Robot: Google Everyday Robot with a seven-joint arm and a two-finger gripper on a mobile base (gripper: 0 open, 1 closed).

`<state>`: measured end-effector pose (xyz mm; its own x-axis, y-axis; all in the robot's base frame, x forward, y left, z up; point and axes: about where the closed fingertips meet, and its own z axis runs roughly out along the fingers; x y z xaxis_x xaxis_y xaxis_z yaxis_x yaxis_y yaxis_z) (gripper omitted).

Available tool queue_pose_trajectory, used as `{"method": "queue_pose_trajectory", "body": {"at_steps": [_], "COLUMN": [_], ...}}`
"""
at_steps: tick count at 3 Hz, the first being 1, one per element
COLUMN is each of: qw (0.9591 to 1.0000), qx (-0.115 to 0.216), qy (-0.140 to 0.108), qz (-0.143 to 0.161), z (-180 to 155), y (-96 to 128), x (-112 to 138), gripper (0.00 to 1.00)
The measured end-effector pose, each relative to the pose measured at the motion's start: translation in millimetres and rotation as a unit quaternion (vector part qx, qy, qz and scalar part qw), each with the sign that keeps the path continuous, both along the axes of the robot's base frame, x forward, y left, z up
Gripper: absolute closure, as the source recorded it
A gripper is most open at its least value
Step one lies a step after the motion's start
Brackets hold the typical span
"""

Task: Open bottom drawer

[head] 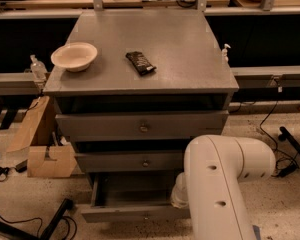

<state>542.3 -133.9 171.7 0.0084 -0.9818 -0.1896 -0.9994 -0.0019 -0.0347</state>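
The bottom drawer [132, 213] of the grey metal cabinet [145, 54] stands pulled out toward me. Its slim front panel has a small round knob [146, 216], and its grey tray [130, 191] shows behind the panel with nothing visible inside. The middle drawer [130, 161] and the top drawer [140, 126] sit further in. My white arm [225, 184] fills the lower right. My gripper [179, 194] is at the right end of the open bottom drawer, mostly hidden behind the arm.
A white bowl [74, 56] and a dark snack bar [140, 63] lie on the cabinet top. A cardboard box [40, 144] stands left of the cabinet. Cables and a black leg [55, 219] cross the floor at the left, with more cables [280, 149] at the right.
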Motion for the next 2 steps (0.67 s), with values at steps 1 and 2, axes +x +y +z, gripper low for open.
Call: {"method": "queue_pose_trajectory", "body": {"at_steps": [1, 2], "qw": [1.0, 1.0], "qx": [0.0, 0.0], "qy": [0.0, 0.0], "qz": [0.0, 0.0], "z": [2.7, 2.7], "y": [0.0, 0.0], "x": [0.0, 0.1], "gripper": [1.0, 1.0]}}
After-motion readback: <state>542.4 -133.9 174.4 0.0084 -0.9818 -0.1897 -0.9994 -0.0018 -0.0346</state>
